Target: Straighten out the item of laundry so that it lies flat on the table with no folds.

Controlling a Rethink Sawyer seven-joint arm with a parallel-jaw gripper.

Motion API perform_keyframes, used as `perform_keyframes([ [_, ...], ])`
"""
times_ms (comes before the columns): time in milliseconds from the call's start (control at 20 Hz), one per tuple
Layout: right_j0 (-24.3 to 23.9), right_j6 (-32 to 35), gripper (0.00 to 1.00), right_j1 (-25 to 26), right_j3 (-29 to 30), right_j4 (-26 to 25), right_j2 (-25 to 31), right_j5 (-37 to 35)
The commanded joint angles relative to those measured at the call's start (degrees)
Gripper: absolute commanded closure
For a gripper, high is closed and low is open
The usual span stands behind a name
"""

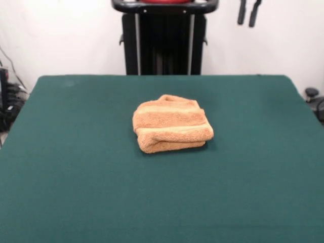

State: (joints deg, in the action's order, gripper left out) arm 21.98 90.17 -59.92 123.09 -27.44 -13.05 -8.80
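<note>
The orange-tan towel (pixel 171 124) lies near the middle of the dark green table (pixel 76 167). It is folded over on itself into a thick bundle, with lighter woven bands running across its top and a rolled fold along its near edge. My gripper (pixel 248 12) shows only as two dark fingertips at the top edge, right of the pedestal, high above the table's far side and well away from the towel. The fingertips stand apart with nothing between them.
The black pedestal (pixel 164 40) stands behind the table's far edge. Cables and dark equipment (pixel 7 98) sit off the table's left side, and a black object (pixel 315 98) sits off its right side. Green cloth surrounds the towel on all sides.
</note>
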Motion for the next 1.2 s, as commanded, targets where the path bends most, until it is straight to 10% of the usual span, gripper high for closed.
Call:
perform_keyframes([
  [50, 5.3, 13.4, 0.00, 13.0, -0.2, -1.2, -7.8, 10.2],
  [800, 19.0, 10.0, 0.00, 24.5, -4.3, 3.5, -25.0, 18.9],
  [1200, 19.3, 10.4, 0.00, 25.7, -1.9, 5.7, -23.9, 30.6],
])
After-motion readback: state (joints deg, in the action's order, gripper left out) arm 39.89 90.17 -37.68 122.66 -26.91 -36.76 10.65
